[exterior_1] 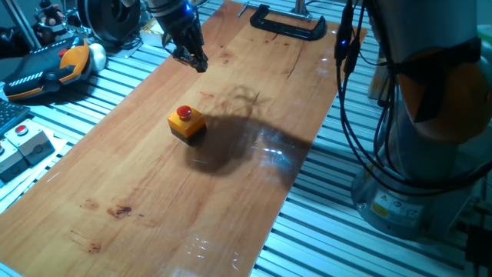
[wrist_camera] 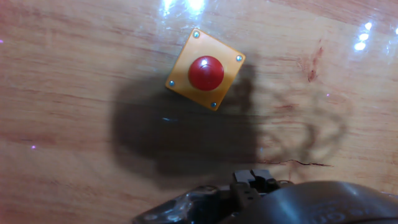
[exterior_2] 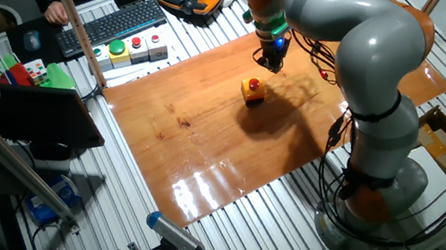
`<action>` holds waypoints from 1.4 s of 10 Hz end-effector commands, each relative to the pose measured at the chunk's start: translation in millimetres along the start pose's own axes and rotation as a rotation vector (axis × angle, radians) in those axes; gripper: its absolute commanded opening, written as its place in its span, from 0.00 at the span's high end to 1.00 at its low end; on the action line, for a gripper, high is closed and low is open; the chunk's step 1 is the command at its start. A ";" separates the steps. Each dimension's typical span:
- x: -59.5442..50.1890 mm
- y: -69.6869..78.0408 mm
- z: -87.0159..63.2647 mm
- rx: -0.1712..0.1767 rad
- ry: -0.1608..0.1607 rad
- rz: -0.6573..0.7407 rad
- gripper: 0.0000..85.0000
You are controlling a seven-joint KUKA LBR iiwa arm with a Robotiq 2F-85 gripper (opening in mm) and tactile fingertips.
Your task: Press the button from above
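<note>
One button (exterior_1: 184, 113) sits on the glossy wooden bench (exterior_1: 138, 200) over slatted aluminium; gripper (exterior_1: 194, 60) closed, empty.

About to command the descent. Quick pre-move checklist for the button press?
1. Target in view: red button on its orange-yellow box, seen in all three views. Ok.
2. Box upright on the wooden tabletop, button facing up. Ok.
3. End effector raised, not touching the button. Ok.
4. Alignment above the button: in the hand view it sits toward the top of the picture, off centre. Not ok.
5. Path down: nothing lies on the board near the box. Ok.
6. Finger state: the fingertips are shut together. Ok.
</note>
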State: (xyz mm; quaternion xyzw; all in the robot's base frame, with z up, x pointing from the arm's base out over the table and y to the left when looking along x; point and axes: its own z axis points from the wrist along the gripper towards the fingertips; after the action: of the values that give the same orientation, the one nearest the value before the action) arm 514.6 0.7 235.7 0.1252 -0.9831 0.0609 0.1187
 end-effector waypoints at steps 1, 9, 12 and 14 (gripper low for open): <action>0.0 0.0 0.0 0.000 0.000 0.006 0.99; 0.0 0.0 0.0 0.000 -0.006 0.023 0.99; 0.0 0.0 0.0 -0.029 -0.027 0.054 0.99; 0.0 0.0 0.0 -0.098 -0.057 0.086 0.99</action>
State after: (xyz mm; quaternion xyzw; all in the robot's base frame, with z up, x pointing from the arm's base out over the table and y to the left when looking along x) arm 514.8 0.4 235.7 0.0745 -0.9931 0.0111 0.0900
